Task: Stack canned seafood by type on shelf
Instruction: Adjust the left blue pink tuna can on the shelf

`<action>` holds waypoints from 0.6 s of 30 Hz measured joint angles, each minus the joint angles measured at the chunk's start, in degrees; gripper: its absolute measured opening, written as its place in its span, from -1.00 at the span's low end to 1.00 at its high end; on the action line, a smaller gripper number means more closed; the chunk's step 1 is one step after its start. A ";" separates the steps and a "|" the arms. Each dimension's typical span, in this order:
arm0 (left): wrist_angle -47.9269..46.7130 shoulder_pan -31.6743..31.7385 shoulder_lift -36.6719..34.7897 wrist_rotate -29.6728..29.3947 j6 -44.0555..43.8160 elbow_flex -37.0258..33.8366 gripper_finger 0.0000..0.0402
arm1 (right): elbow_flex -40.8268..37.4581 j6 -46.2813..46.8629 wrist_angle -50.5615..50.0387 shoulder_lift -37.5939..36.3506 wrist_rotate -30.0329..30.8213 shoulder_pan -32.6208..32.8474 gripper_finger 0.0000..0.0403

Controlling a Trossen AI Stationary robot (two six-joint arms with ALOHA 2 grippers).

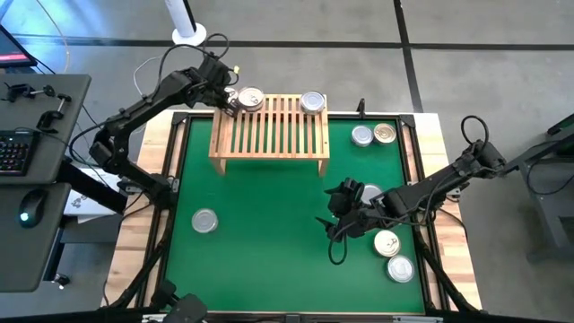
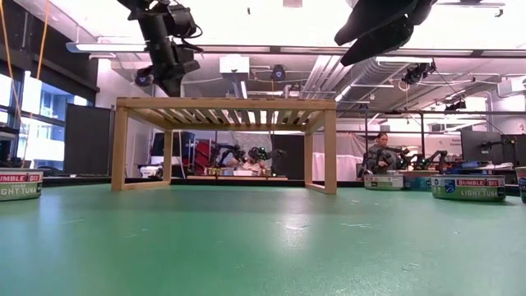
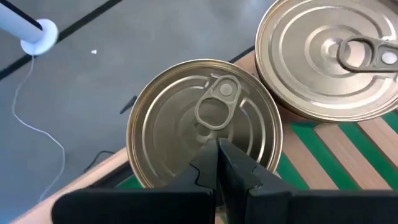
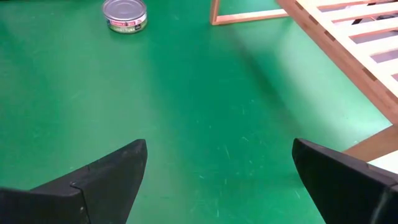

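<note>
Two gold tins (image 3: 205,121) are sitting beneath my closed left pincer (image 3: 217,163); nudging risks toppling one off the shelf (image 1: 269,127).

My shelf (image 1: 269,126), a low light-wood slatted rack, stands at the green mat's (image 1: 269,224) far edge. It carries two gold tins (image 1: 250,98) at its far-left corner and one silver tin (image 1: 312,101) far-right. Other tins lie flat by the mat's right edge, one (image 1: 204,220) near-left.
</note>
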 joint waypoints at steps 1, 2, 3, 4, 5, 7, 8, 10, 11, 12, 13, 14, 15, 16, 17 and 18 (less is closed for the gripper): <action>-0.24 0.00 -0.02 0.15 -0.04 0.02 -1.00 | 0.00 0.01 0.02 0.00 -0.09 0.00 0.97; -0.42 -0.02 -0.04 0.21 -0.06 0.04 -1.00 | 0.00 0.01 0.02 0.00 -0.17 0.00 0.97; -0.53 -0.05 -0.07 0.34 -0.08 0.04 -1.00 | 0.00 0.01 0.02 0.00 -0.18 0.02 0.97; -0.59 -0.25 -0.07 0.35 -0.12 0.04 -1.00 | 0.00 0.01 0.02 0.00 -0.20 0.12 0.97; -0.66 -0.45 -0.07 0.32 -0.14 0.04 -1.00 | 0.00 0.01 0.02 0.00 -0.20 0.25 0.97; -0.73 -0.91 -0.07 0.35 -0.15 0.04 -1.00 | 0.00 -0.04 0.02 0.00 -0.24 0.54 0.97; -0.79 -1.21 -0.07 0.36 -0.15 0.04 -1.00 | 0.00 -0.02 0.02 0.00 -0.29 0.74 0.97; -0.80 -1.70 -0.07 0.36 -0.15 0.04 -1.00 | 0.00 -0.03 0.04 0.02 -0.39 1.04 0.97; -0.81 -1.90 -0.07 0.36 -0.17 0.04 -1.00 | 0.00 -0.04 0.04 0.02 -0.39 1.19 0.97; -0.75 -2.03 -0.07 0.35 -0.41 0.04 -1.00 | 0.00 -0.04 0.04 0.02 -0.39 1.25 0.97; -0.64 -2.05 -0.07 0.36 -0.64 0.04 -1.00 | 0.00 -0.04 0.04 0.02 -0.39 1.25 0.97; -0.52 -2.05 -0.13 0.33 -0.98 0.04 -1.00 | 0.00 -0.01 0.04 0.02 -0.39 1.25 0.97; -0.38 -2.05 -0.22 0.10 -1.03 0.02 -1.00 | 0.00 0.01 0.04 0.02 -0.38 1.25 0.97; -0.25 -2.05 -0.42 -0.13 -1.04 -0.02 -1.00 | 0.00 0.01 0.04 0.02 -0.38 1.25 0.97; -0.22 -2.05 -0.68 -0.30 -1.04 -0.08 -1.00 | 0.00 0.01 0.04 0.02 -0.37 1.25 0.97; -0.30 -2.05 -1.05 -0.36 -1.06 -0.09 -1.00 | 0.00 0.01 0.07 0.02 -0.37 1.25 0.97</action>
